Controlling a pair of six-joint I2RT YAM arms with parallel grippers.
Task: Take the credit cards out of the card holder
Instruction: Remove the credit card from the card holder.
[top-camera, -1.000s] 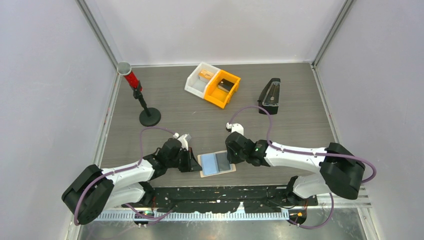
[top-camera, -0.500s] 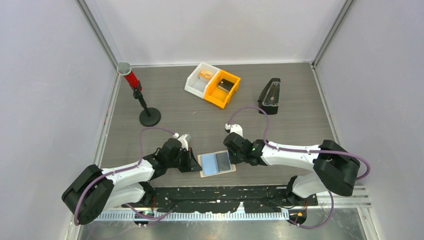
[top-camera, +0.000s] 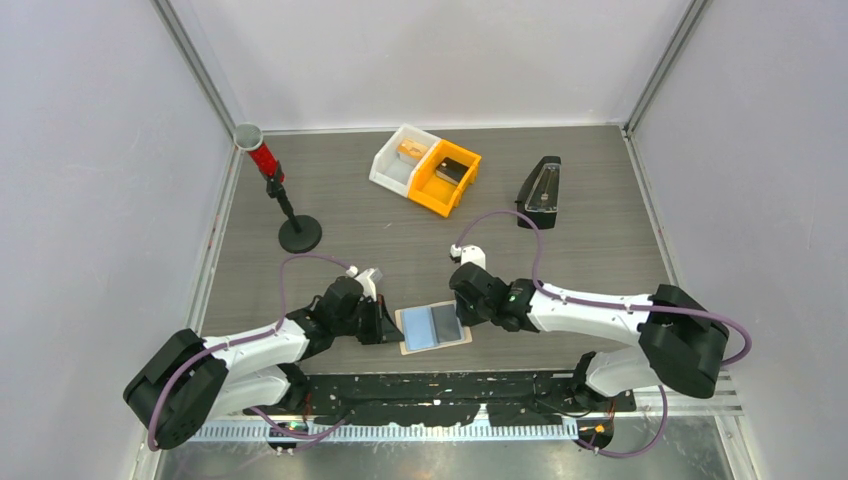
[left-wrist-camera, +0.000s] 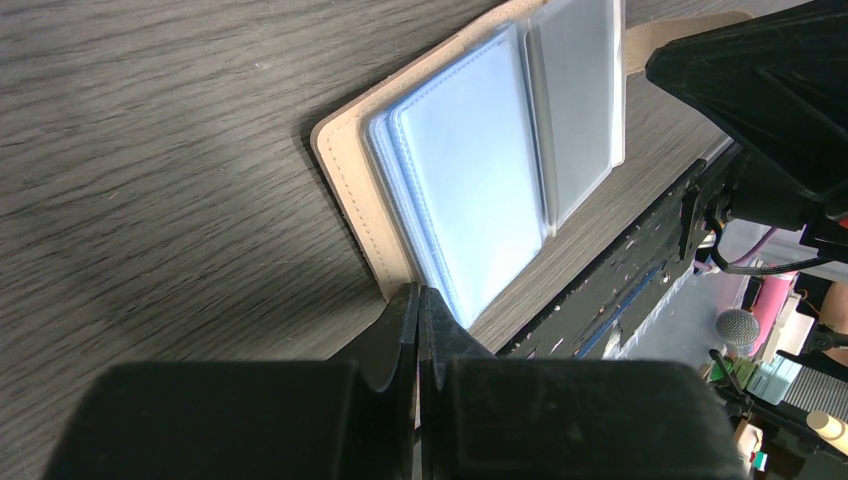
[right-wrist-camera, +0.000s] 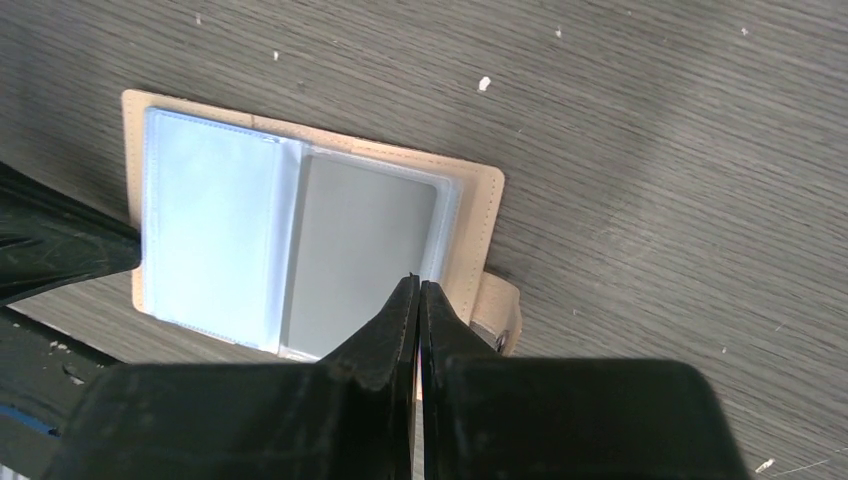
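The holder lies open between both arms, upper left in the right wrist view. The left gripper, jaws pressed together, bears on its left edge. The right gripper, jaws also together, meets the grey card at its right edge; I cannot tell whether it grips the card.

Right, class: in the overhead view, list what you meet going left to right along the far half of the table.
Red post on a black round base → white bin → orange bin → black wedge-shaped case.
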